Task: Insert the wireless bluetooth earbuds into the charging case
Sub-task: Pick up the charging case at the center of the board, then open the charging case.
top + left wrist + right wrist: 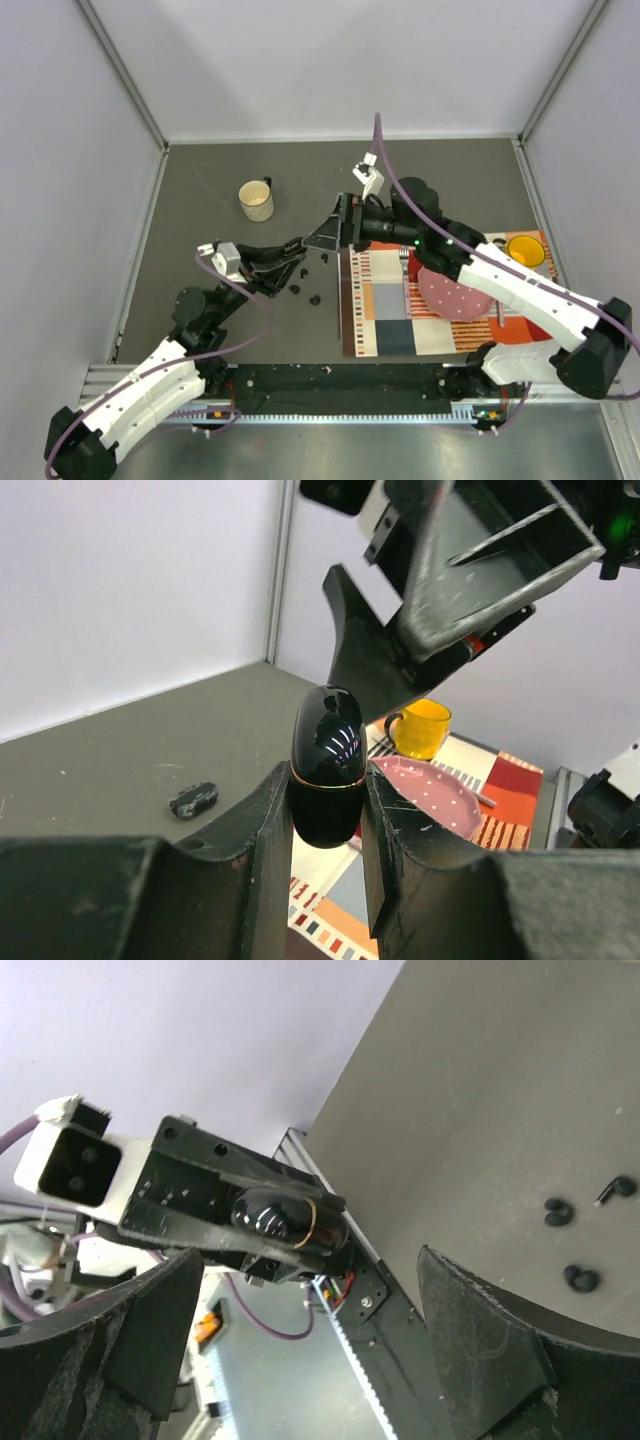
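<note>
Gripping a glossy black charging case (328,742) upright between its closed jaws, the left gripper (327,798) is shown lifted off the grey table (200,290). The right gripper (338,226) is held just beside it, jaws spread wide with nothing between them. The wireless bluetooth earbuds (315,299) (four tiny black pieces) are seen lying loose on the table near the left gripper, outside the case. A cream mug (256,200) is set well apart, and a patterned mat (385,320) is laid to the right.

Pale lavender walls (330,60) enclose a dark grey tabletop (450,180).
</note>
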